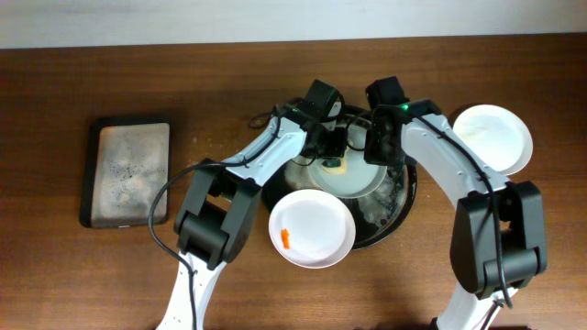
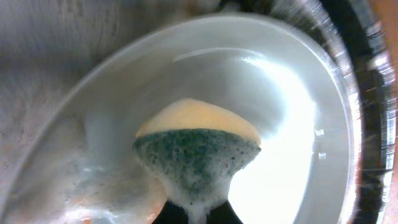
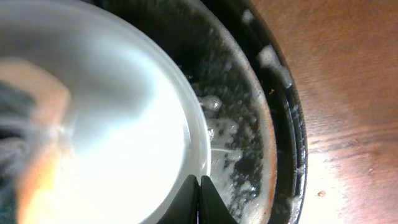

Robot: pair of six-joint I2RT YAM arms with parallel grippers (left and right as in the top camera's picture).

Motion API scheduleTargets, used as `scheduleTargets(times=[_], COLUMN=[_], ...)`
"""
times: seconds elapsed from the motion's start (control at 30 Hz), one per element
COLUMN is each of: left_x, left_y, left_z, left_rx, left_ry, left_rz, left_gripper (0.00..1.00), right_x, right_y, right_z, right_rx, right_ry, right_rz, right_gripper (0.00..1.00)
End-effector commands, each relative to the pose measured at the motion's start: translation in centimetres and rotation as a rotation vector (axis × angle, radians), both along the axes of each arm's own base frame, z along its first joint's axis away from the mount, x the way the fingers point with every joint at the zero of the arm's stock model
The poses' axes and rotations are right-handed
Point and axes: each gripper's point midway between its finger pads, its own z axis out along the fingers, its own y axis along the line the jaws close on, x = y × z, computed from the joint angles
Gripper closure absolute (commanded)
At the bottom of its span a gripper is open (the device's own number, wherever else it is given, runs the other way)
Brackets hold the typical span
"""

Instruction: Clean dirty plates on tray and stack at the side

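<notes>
Brown wooden table (image 1: 92,73) from overhead: the black tray (image 1: 396,218) sits at centre with a soapy plate (image 1: 358,183) inside it, a smeared plate (image 1: 316,229) overlapping its near rim, and a clean plate (image 1: 500,137) on the wood at right. Left wrist: the left gripper (image 2: 194,214) pinches a foamy sponge (image 2: 196,149) against the soapy plate. Right wrist: the right gripper (image 3: 199,200) is shut just above that plate's rim.

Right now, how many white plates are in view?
3. Clean plate on the table, right of the tray; smeared plate over the tray's near rim; soapy plate inside the tray, under the sponge. None seems hidden.
</notes>
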Motion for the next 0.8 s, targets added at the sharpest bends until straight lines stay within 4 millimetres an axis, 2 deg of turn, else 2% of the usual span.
scheduleTargets(times=[0.0, 0.1, 0.23, 0.3, 0.33, 0.43, 0.5, 0.57, 0.63, 0.7, 0.77], left_x=[-0.9, -0.4, 0.8, 1.4, 1.5, 1.3, 1.1, 1.1, 1.0, 0.9, 0.8], left_y=[1.4, 3.9, 6.1, 6.2, 6.1, 5.8, 5.8, 5.7, 5.5, 5.3, 5.1], left_z=[-2.9, -3.5, -3.3, -2.9, -2.7, -2.7, -2.8, -2.8, -2.7, -2.7, -2.7], left_rx=[0.085, 0.189, 0.242, 0.252, 0.250, 0.252, 0.256, 0.256, 0.255, 0.255, 0.255], left_ry=[0.061, 0.060, 0.041, 0.005, 0.002, 0.004, -0.001, -0.001, -0.003, -0.004, -0.007], left_rz=[0.033, 0.079, 0.111, 0.083, 0.083, 0.076, 0.056, 0.055, 0.051, 0.044, 0.038], left_gripper=[1.00, 1.00, 1.00, 1.00, 1.00, 1.00, 1.00, 1.00, 1.00, 1.00, 1.00], right_x=[0.8, 0.9, 0.3, 0.0, -0.2, 0.0, -0.4, -0.5, -0.7, -0.7, -0.9], right_y=[0.1, 0.1, 0.1, 0.4, 0.1, 0.3, -0.9, -1.0, -0.6, 0.0, 0.3], right_z=[1.6, 1.7, 1.4, 0.9, 0.3, -1.1, -2.8, -3.7, -4.7, -5.7, -6.0], right_rx=[0.002, 0.003, 0.009, 0.064, 0.092, 0.231, 0.265, 0.277, 0.279, 0.301, 0.320], right_ry=[-0.050, -0.053, -0.025, 0.005, 0.023, 0.055, 0.088, 0.111, 0.132, 0.149, 0.164], right_rz=[-0.008, -0.008, -0.007, -0.009, -0.024, 0.007, -0.032, -0.037, -0.033, -0.026, -0.024], right_gripper=[0.96, 0.96, 0.95, 0.88, 0.82, 0.75, 0.72, 0.73, 0.79, 0.81, 0.82])
